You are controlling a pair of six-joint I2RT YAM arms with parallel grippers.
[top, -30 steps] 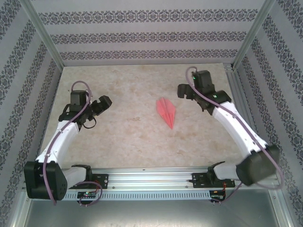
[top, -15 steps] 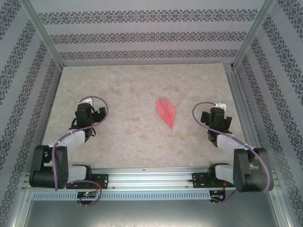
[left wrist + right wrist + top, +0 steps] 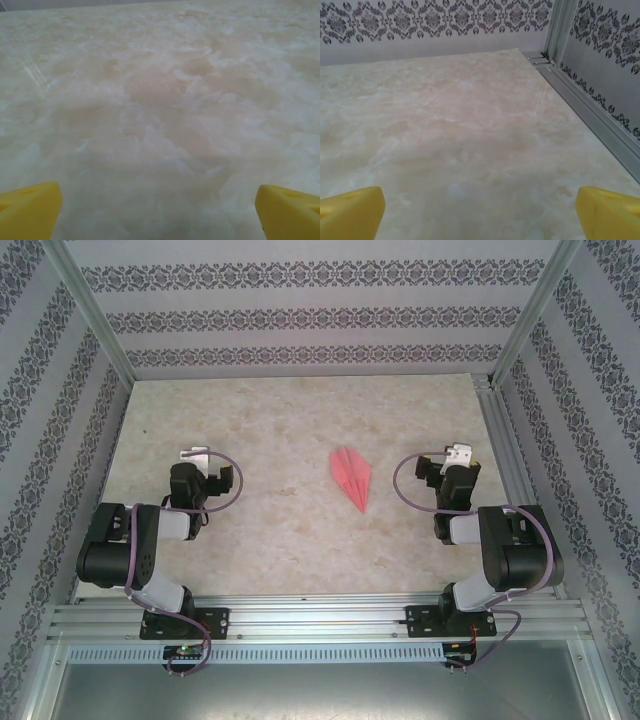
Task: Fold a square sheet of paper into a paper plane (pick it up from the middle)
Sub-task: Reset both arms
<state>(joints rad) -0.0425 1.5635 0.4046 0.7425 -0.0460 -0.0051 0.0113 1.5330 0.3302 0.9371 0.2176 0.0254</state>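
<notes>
The paper plane [image 3: 352, 478], a narrow pink-red dart with lengthwise creases, lies flat on the marble table [image 3: 300, 420] near its middle, tip pointing toward the near edge. A flat square sheet of paper is out of view. My left gripper [image 3: 205, 472] is drawn back at the near left, far from the plane. It is open [image 3: 160, 215], its yellow fingertips [image 3: 30, 210] wide apart over bare table. My right gripper [image 3: 450, 468] sits folded back just right of the plane, apart from it. It too is open [image 3: 480, 215], with nothing between its fingertips [image 3: 610, 212].
Patterned walls [image 3: 300, 310] close in the table on three sides. An aluminium rail [image 3: 590, 115] runs along the right edge, and another rail [image 3: 320, 615] carries the arm bases at the near edge.
Both arms have pulled back from an outstretched pose and folded up close to their bases. The paper plane has not moved.
</notes>
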